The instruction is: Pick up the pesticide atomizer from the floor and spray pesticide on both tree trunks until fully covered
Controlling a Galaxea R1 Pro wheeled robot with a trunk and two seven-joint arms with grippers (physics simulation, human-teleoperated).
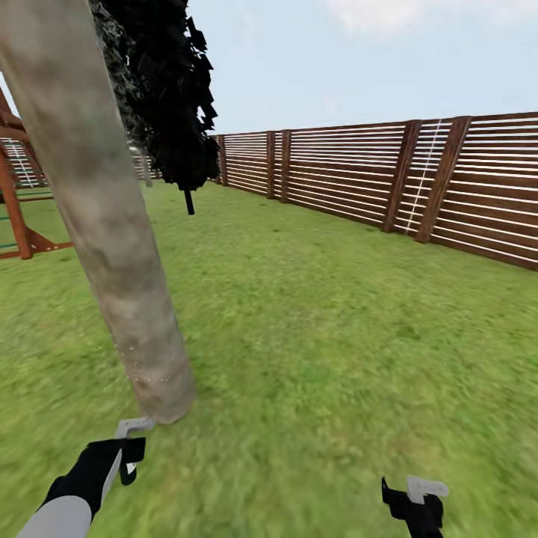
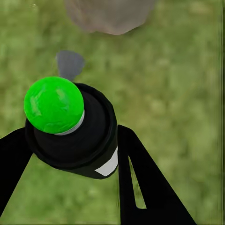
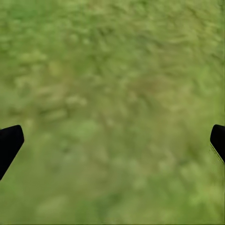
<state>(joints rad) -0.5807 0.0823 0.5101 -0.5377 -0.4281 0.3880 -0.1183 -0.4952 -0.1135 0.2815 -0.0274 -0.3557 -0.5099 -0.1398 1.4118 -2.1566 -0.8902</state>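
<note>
- One tree trunk (image 1: 104, 224) across the left of the head view, leaning, mottled grey-tan, top cut off by the upper edge; base planted in the lawn (image 1: 314, 314) at lower left.
- Dark jagged foliage (image 1: 168, 97) at upper left, partly behind the trunk, cut by the top edge; thin dark stem below it, too small to tell more.
- Reddish wooden frame (image 1: 19, 217) at the far left edge, mostly cut off; kind not clear.
- Left gripper (image 1: 128, 448) at lower left, just below the trunk base, clamped on the pesticide atomizer (image 2: 77, 129); in the head view the bottle lost among the black fingers, only a dark end with a white patch visible below them.
- In the left wrist view: dark bottle with a white band, tip bright green, held between two black fingers (image 2: 145, 187); blurred trunk base (image 2: 110, 14) at the top centre, cut off; small grey patch on the grass between bottle and trunk, nature unclear.
- Slatted reddish-brown fence (image 1: 388, 179) running from centre to the right edge.
- Right gripper (image 1: 418, 501) at lower right, cut by the bottom edge; in the right wrist view, fingertips (image 3: 9, 145) at opposite edges, spread wide, nothing but blurred grass (image 3: 112, 103) between.
</note>
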